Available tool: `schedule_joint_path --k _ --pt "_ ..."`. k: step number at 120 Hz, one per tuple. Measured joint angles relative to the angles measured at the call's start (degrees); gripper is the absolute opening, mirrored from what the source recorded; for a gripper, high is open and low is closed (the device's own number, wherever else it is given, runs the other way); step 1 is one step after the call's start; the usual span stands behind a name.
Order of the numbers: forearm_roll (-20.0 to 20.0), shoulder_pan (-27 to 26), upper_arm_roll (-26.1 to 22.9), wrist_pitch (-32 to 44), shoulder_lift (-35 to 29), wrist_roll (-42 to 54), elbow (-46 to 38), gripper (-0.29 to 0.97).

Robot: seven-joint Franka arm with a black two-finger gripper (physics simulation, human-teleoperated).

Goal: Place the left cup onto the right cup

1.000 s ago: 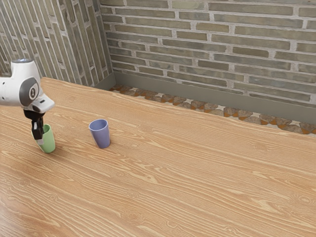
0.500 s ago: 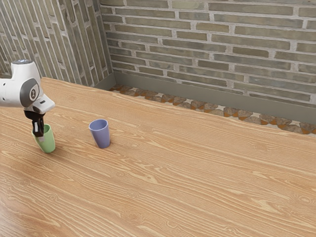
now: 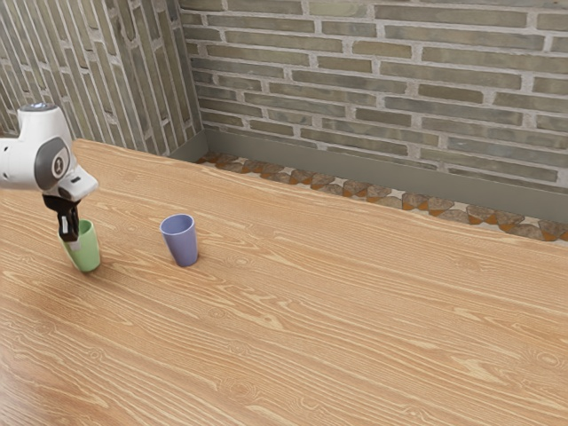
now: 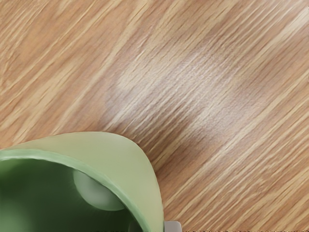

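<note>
**Green cup pinched at its rim**

The gripper (image 3: 68,234) is clamped on the near wall of the green cup (image 3: 85,249) (image 4: 116,162). The cup's mouth faces up and its long axis leans toward the exterior view's left. It sits low over the table (image 3: 355,319), and the blue cup (image 3: 180,240) stands upright nearby.

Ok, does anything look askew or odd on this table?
Yes: the light green plastic cup leans slightly, mouth tipped toward the exterior view's left, with the jaws pinching its rim. The blue-purple plastic cup beside it stands upright on the wooden table. Nothing looks spilled or damaged.
</note>
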Motion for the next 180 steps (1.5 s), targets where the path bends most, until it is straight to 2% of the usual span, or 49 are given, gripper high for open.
schedule_joint_path --k 82,180 --pt "2.79 -6.84 0.16 -0.94 -7.38 -0.41 0.09 -0.09" --pt "2.83 -14.57 0.27 -0.93 -10.29 -1.09 1.59 -0.09"
